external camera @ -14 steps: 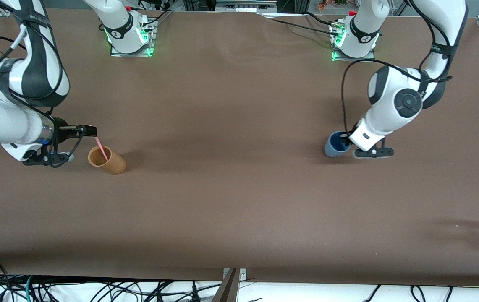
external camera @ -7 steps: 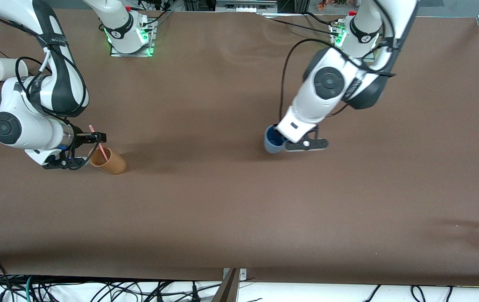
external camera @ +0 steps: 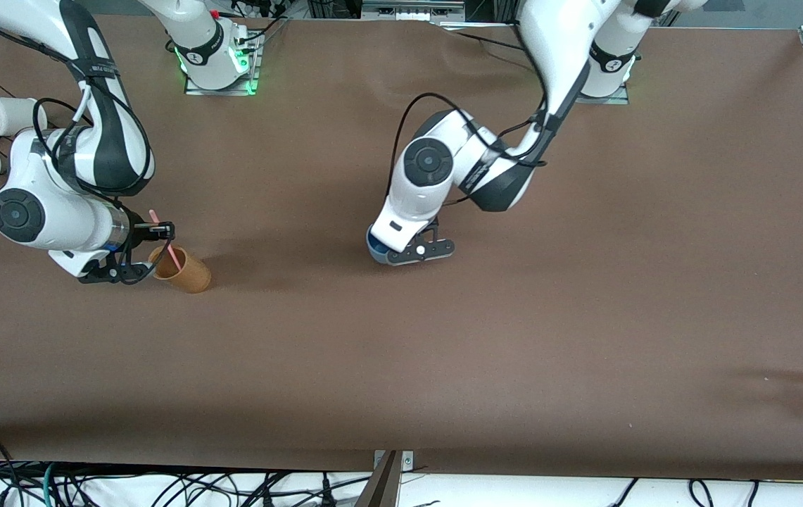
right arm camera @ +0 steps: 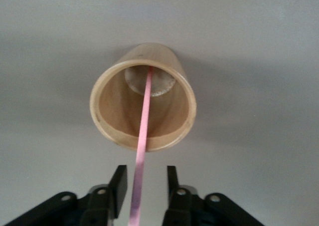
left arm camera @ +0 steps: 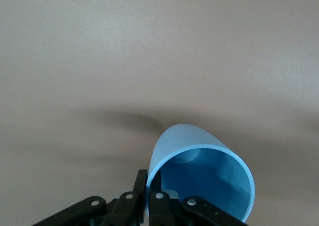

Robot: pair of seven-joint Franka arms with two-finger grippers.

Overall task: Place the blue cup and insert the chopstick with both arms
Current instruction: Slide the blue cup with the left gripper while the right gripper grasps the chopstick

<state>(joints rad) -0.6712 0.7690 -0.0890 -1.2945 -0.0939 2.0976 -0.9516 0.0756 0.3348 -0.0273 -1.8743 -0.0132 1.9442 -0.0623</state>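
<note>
I see my right hand [external camera: 159,229] just above the tan cup [external camera: 180,270] at the right arm's end of the bench [external camera: 443,352], fingers spread on either side of the pink chopstick [external camera: 164,239], which leans in that cup with its tip on the bottom. My left hand [external camera: 388,248], over the middle of the bench, pinches the wall of the blue cup [left arm camera: 199,178], fingers pressed on its rim. A white cup [external camera: 7,113] lies farther up the bench edge
</note>
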